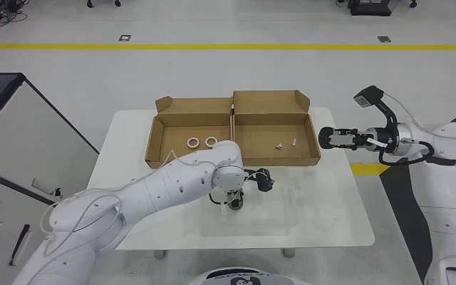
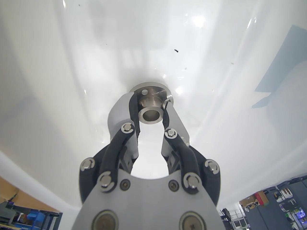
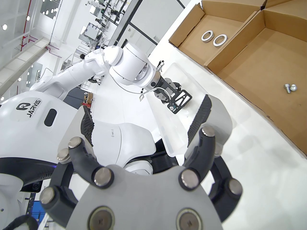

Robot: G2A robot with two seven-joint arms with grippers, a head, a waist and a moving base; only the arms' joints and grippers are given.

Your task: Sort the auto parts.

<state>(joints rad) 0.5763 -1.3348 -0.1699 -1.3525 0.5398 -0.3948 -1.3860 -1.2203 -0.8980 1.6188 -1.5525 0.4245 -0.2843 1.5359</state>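
A metal flanged bushing (image 2: 150, 107) stands on the floor of a clear plastic tray (image 2: 153, 37), and my left gripper (image 2: 150, 111) is shut on its neck. From above, that gripper (image 1: 235, 202) points down into the tray (image 1: 285, 219) at the table's middle. My right gripper (image 3: 146, 120) is open and holds nothing; it hovers off the table's right side (image 1: 324, 137), beside the right cardboard box (image 1: 311, 146). Two metal rings (image 1: 201, 142) lie in the left box (image 1: 153, 139), and two small bolts (image 1: 286, 144) lie in the right box.
The two open cardboard boxes stand side by side along the table's far edge, their flaps (image 1: 271, 102) raised behind them. The white table (image 1: 335, 206) has bare room right of the tray. A dark-framed panel (image 1: 43, 142) stands to the left of the table.
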